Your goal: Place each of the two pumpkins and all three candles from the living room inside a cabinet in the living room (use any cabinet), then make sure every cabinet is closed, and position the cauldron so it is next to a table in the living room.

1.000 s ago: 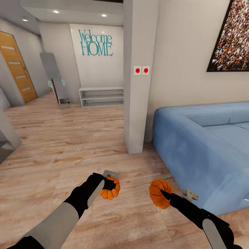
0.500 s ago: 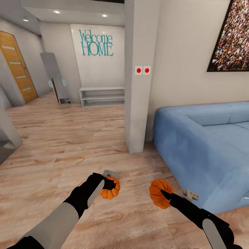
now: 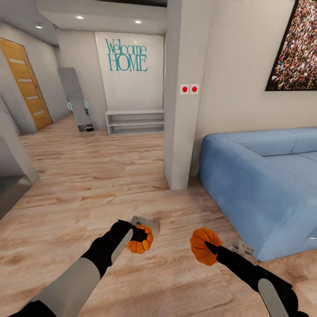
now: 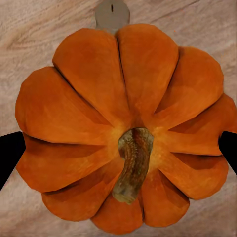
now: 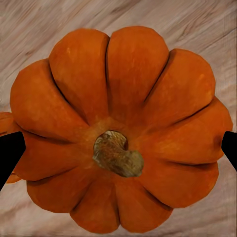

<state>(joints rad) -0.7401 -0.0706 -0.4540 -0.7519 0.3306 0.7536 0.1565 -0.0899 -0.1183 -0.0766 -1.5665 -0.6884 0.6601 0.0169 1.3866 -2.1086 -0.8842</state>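
Head view shows the left gripper (image 3: 140, 236) clamped on one pumpkin (image 3: 141, 242) and the right gripper (image 3: 207, 247) clamped on the other pumpkin (image 3: 204, 245), both held above the wood floor (image 3: 88, 176), near the blue sofa (image 3: 264, 185) and the pillar (image 3: 185, 110).

The floor (image 3: 88, 176) is of light wood planks, and a white pillar (image 3: 182, 110) with two red buttons (image 3: 189, 89) stands beside a blue sofa (image 3: 264, 185). On the far wall are the teal words "Welcome HOME" (image 3: 126, 55) above a white shelf bench (image 3: 134, 122). An orange door (image 3: 28, 88) is at the left, a picture (image 3: 295, 48) hangs over the sofa, and ceiling spots (image 3: 79, 17) are lit.
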